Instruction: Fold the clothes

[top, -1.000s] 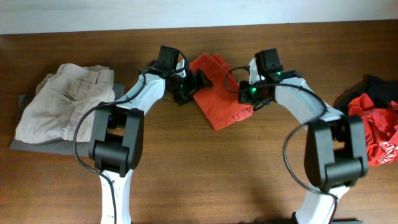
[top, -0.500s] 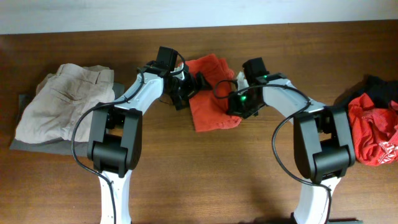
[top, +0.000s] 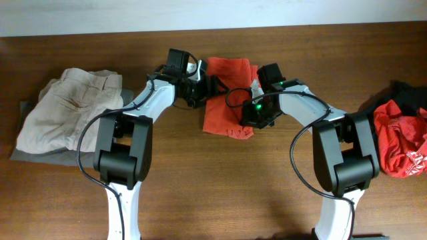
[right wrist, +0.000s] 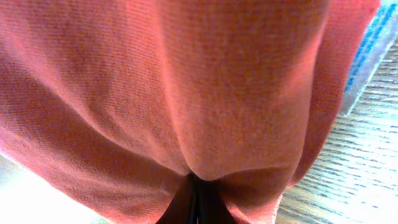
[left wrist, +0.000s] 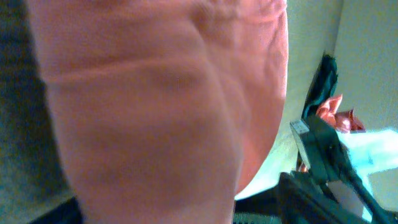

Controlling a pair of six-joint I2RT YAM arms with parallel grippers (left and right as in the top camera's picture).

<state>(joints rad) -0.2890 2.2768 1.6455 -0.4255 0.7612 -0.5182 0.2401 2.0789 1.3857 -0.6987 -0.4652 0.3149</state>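
The folded orange shirt [top: 223, 117] lies on the table [top: 200, 180], long axis running away from the robot, between the claws: the right claw [top: 248, 117] is pinched shut on the shirt's right edge, while the left claw [top: 208, 88] sits at its far-left corner, wide open.

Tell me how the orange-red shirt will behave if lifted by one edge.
Probably floppy: the orange-red shirt drapes and creases where the right end effector pinches it. Likely light; pushed, it would probably bunch rather than slide whole, as its lower edge looks rumpled.
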